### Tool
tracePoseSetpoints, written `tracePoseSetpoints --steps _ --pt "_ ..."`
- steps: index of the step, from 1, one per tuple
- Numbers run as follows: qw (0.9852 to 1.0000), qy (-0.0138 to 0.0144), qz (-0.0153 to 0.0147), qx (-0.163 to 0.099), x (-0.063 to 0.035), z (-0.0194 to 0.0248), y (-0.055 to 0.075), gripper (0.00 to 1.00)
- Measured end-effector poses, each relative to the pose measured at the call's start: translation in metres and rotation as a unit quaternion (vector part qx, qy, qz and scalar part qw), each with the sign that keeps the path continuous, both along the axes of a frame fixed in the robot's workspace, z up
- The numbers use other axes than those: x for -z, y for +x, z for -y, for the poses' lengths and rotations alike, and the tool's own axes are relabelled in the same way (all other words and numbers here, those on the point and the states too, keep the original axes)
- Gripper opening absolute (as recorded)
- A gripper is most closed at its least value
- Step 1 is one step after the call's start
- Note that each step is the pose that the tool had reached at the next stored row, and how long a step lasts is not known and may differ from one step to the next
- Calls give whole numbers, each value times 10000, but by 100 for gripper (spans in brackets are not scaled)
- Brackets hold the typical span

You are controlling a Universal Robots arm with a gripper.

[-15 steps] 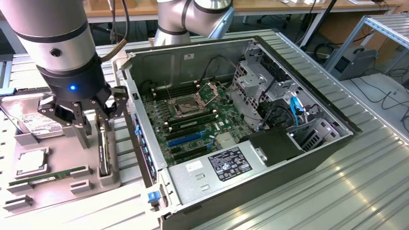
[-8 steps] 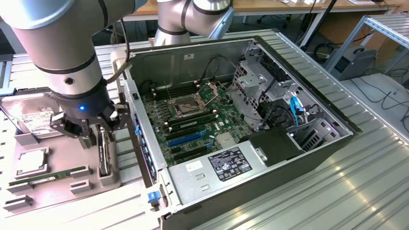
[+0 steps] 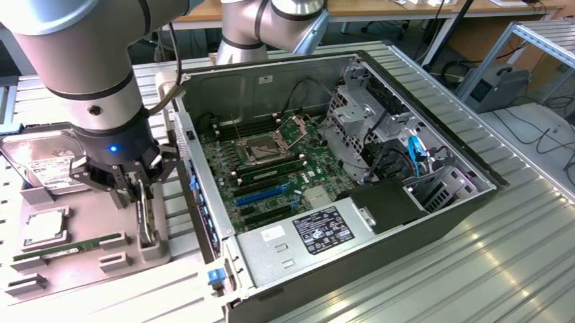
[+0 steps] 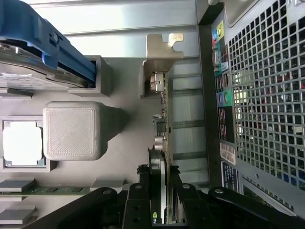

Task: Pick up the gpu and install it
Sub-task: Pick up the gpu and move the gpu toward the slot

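Note:
The gpu (image 3: pixel 147 227) stands on edge in a slot of the grey parts tray (image 3: pixel 85 202), just outside the open computer case (image 3: pixel 297 269). In the wrist view the gpu (image 4: pixel 162 124) appears edge-on, its silver bracket (image 4: pixel 162 47) at the far end. My gripper (image 3: pixel 137 196) reaches down over the card. Its black fingers (image 4: pixel 142 195) press against both faces of the card, so the gripper (image 4: pixel 159 191) is shut on it. The card's lower edge still sits at the tray holder. Inside the case the motherboard (image 3: pixel 260 168) lies exposed, with blue expansion slots (image 3: pixel 256 195).
On the tray lie a silver hard drive (image 3: pixel 45 161), a CPU (image 3: pixel 43 227) and a green RAM stick (image 3: pixel 67 247). The case's perforated rear panel (image 4: pixel 267 95) stands close beside the card. Cables and a drive cage (image 3: pixel 359 114) crowd the case's far side.

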State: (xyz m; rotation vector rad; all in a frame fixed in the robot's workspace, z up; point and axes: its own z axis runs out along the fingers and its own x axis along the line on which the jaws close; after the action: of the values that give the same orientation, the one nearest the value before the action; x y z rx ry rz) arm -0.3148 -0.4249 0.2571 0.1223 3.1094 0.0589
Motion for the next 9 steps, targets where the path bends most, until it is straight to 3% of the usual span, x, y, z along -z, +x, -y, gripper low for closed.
tracePoseSetpoints --steps 9 --pt "10000 0 0 0 -49 0 0 27"
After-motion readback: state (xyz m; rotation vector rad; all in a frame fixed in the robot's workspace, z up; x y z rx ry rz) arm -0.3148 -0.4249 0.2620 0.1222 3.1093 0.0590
